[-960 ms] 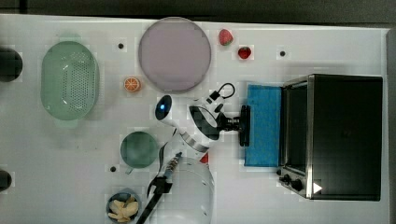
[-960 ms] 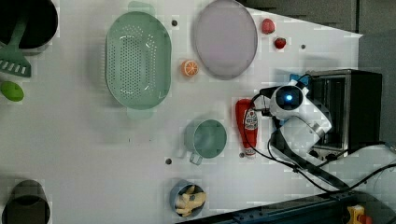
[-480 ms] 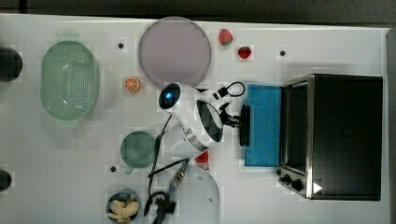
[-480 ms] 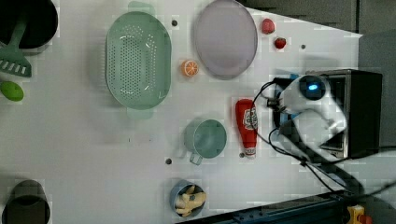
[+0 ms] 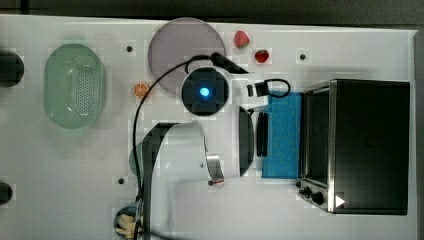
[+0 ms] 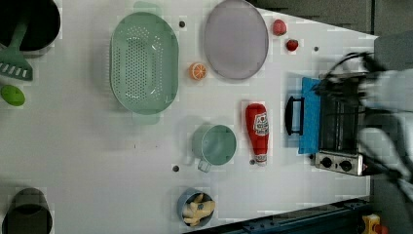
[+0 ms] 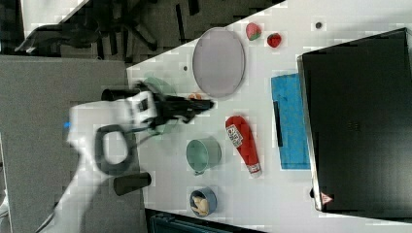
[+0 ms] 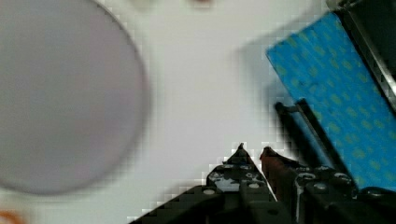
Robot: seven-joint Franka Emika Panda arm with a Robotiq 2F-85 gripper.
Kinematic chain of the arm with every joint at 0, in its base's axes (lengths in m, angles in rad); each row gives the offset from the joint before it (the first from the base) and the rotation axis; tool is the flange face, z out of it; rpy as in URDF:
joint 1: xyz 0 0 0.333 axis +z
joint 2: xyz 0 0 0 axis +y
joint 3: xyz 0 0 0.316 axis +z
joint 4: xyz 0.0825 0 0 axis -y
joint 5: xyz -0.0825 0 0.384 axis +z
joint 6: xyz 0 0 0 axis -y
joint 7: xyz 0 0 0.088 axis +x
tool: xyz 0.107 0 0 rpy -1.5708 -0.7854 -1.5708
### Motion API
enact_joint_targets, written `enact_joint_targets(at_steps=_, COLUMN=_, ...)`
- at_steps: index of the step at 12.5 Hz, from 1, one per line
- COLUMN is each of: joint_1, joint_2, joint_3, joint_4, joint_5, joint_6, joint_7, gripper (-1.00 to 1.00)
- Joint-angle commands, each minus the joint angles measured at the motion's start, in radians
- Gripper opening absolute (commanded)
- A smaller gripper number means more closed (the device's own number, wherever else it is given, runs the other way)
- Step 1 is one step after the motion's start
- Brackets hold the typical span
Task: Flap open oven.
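The black oven [image 5: 370,145] stands at the top view's right, its blue glass door [image 5: 282,135] flapped down flat on the table. The black bar handle [image 5: 261,134] is at the door's free edge. My arm's wrist [image 5: 204,92] hovers above the table between the plate and the door, to the top view's left of the handle. In the wrist view my gripper [image 8: 253,151] is off the handle [image 8: 303,126], beside the door [image 8: 336,93]. Its fingers stand a narrow gap apart with nothing between them. The right view shows the gripper [image 7: 209,103] raised, well clear of the oven [image 7: 359,121].
A purple plate [image 5: 186,50] lies just behind the wrist. A red ketchup bottle [image 6: 256,131] and green mug [image 6: 214,145] sit near the open door. A green colander [image 5: 74,85], orange slice [image 5: 140,90], two strawberries [image 5: 242,38] and a small food bowl [image 6: 196,208] lie further off.
My gripper has left the door handle and the arm has swung back and up toward the plate. The oven door stays flat and open.
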Motion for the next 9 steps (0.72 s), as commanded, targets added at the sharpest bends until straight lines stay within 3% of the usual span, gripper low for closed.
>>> enact_joint_targets(at_steps=1, joint_1=-0.008, joint_2=-0.073, joint_3=-0.054, joint_4=0.020, joint_5=0.103, joint_6=-0.101, joint_7=0.042, gripper=-0.65)
enact_joint_targets(at_steps=9, joint_1=-0.007, joint_2=-0.302, joint_3=-0.051, joint_4=0.172, joint_5=0.130, joint_6=-0.601, joint_7=0.129, gripper=-0.65)
